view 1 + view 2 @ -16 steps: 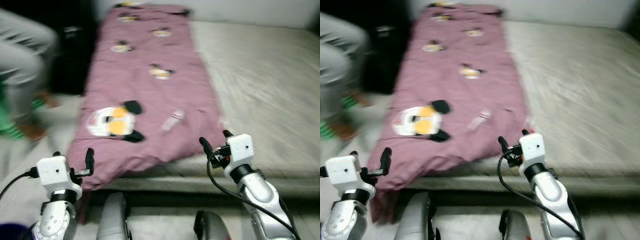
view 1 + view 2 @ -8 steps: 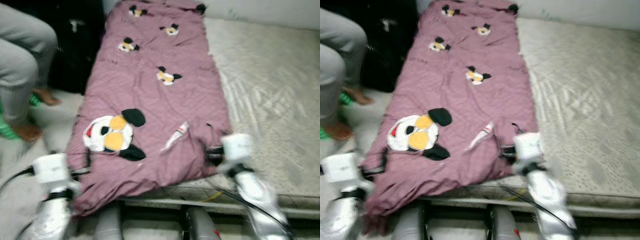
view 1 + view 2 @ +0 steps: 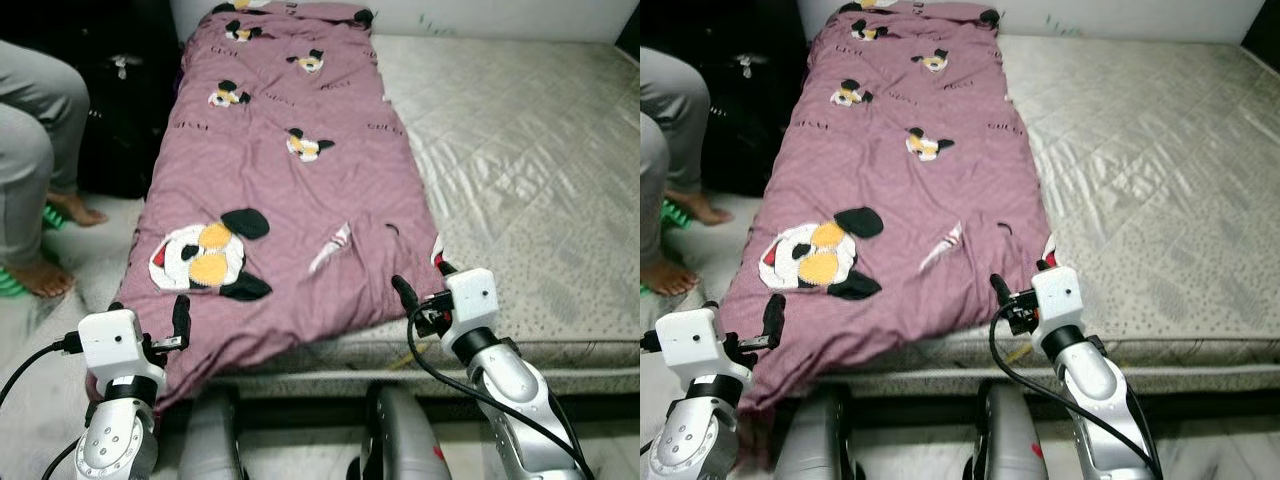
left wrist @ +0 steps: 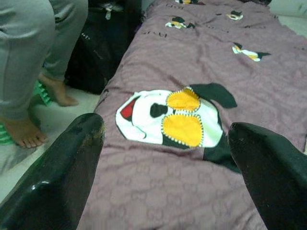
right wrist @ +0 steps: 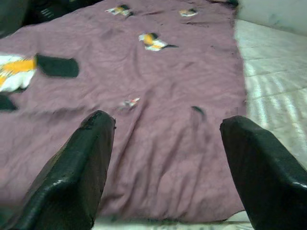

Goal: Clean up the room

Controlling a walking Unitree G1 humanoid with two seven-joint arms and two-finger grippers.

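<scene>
A mauve-pink quilted blanket with cartoon mouse patches [image 3: 290, 190] is spread along the left side of a grey patterned mattress [image 3: 520, 170], its near edge draped over the bed's end. The left gripper [image 4: 165, 158] and right gripper [image 5: 165, 148] are held at that near edge, fingers spread wide, nothing grasped. A person's grey-trousered leg [image 3: 35, 150] is seen beside the bed.

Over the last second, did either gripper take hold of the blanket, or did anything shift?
Nothing was grabbed. The left gripper and right gripper are both open, at the near edge of the purple blanket, much as before; the right one ended a little lower. The blanket still lies flat along the mattress, and the person's legs remain beside it.
</scene>
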